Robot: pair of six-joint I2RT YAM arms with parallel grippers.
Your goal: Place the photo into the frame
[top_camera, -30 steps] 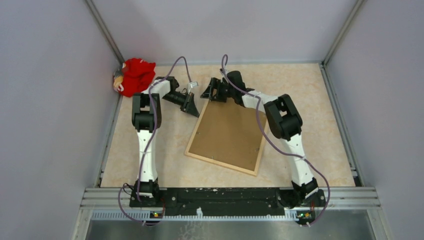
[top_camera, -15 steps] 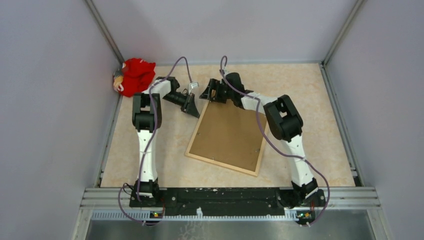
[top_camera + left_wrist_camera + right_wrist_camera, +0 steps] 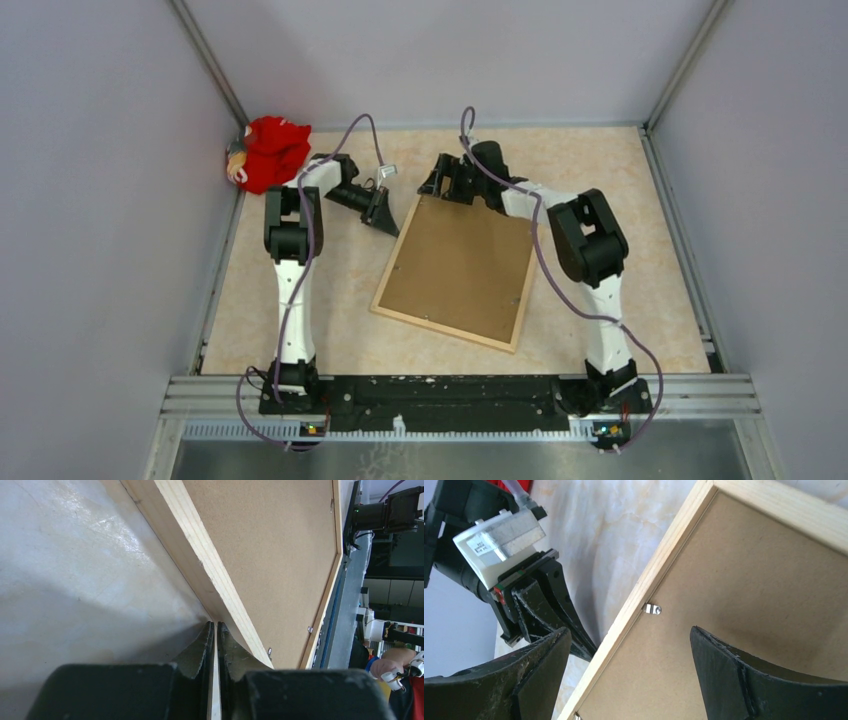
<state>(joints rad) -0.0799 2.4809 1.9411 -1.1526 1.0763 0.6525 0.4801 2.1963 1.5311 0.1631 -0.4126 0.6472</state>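
**Item: the frame** (image 3: 445,329). It is being shown lying flat on the desk (image 3: 620,240), back side up and turned slightly askew, with its front hidden against the desk. The light-wood rim is being seen all round a brown backing board (image 3: 460,265). The board is being held in by small metal tabs (image 3: 652,609) set along the rim's inner edge.

**Item: left claw** (image 3: 384,213). It is being held low at the frame's left side, with its tips set against the outer side of the rim. Its fingers (image 3: 202,645) are being pressed together, clenched down to a thin slit. A pale sliver is being shown inside that slit. Whether the sliver belongs to the frame cannot be told.

**Item: right claw** (image 3: 447,187). It is being held over the frame's far edge, just beside the far-left corner. It is released, and nothing is being grasped. Its fingers (image 3: 539,670) are being spread wide, one outside the frame's rim and the other above the backing board. Contact with the frame cannot be told.

**Item: red bundle** (image 3: 272,150). It is being shown well apart from the frame, beyond its far-left corner.
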